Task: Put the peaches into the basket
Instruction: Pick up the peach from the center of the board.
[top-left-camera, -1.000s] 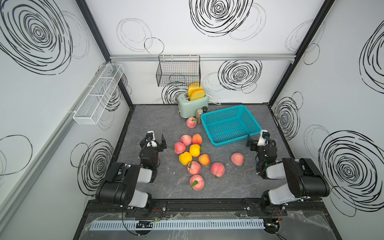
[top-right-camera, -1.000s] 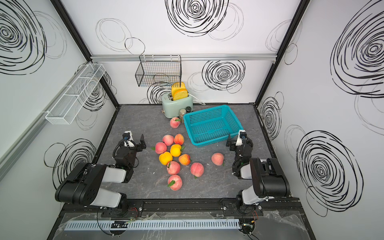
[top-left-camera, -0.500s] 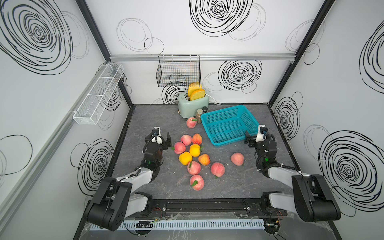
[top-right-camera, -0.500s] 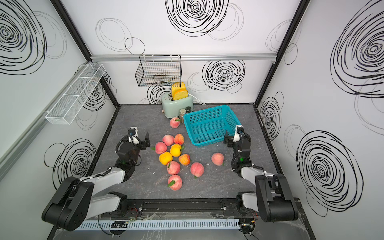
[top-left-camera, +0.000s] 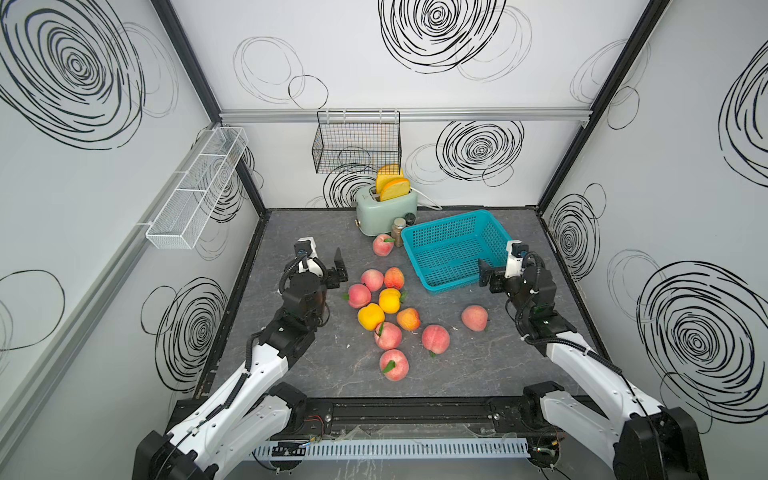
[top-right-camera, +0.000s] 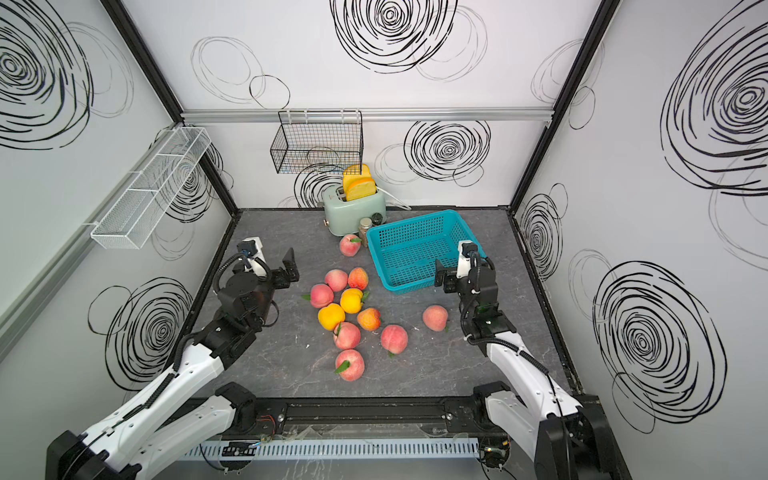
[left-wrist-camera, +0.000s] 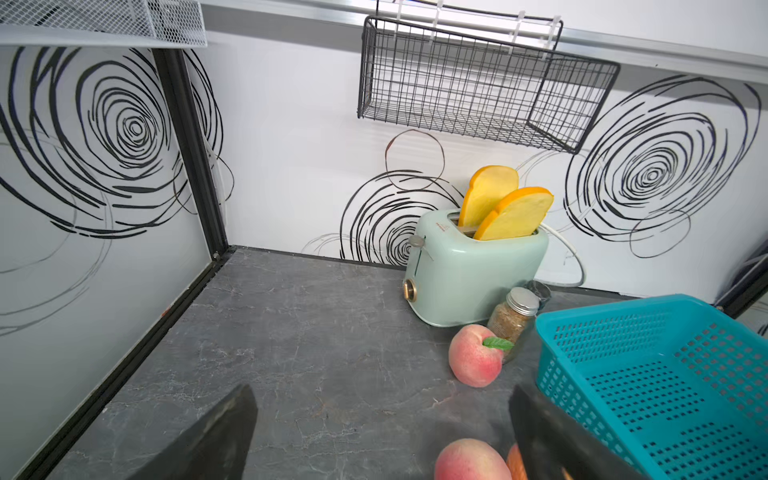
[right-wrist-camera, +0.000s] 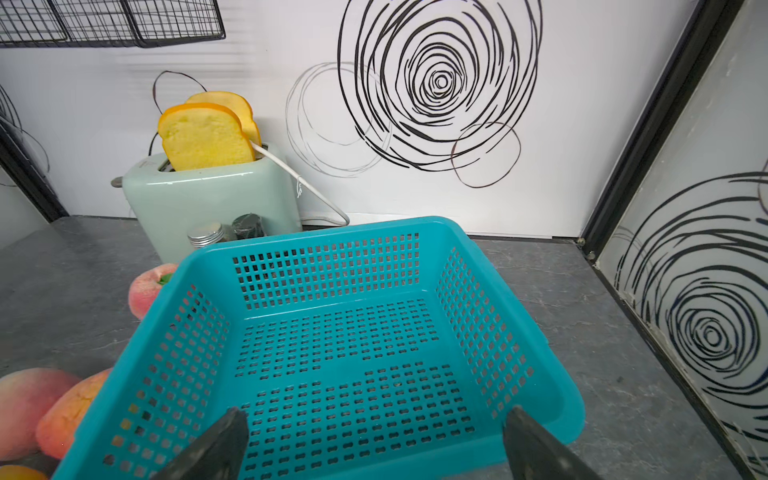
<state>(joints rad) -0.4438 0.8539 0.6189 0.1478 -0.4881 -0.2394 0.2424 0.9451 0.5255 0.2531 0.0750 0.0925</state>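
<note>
- Peaches (top-left-camera: 389, 300) loose on table (top-left-camera: 465, 365) beside basket (top-left-camera: 453, 253), which is bare
- Left gripper (top-left-camera: 323, 262), right gripper (top-left-camera: 498, 273): jaws wide, holding nothing
- Likely light, firm, prone to roll; pinch across the widest part

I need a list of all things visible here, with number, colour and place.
peaches: eleven, mostly pink, two yellow, on table
basket: one, teal, empty, table's right rear
toaster: one, pale green, by back wall
bread slices: two, yellow, in toaster
jars: two, silver and dark lids, beside toaster
wire basket: one, black, back wall
mesh rack: one, white, left wall
left gripper: open, empty, beside peaches
right gripper: open, empty, at basket's near edge
</note>
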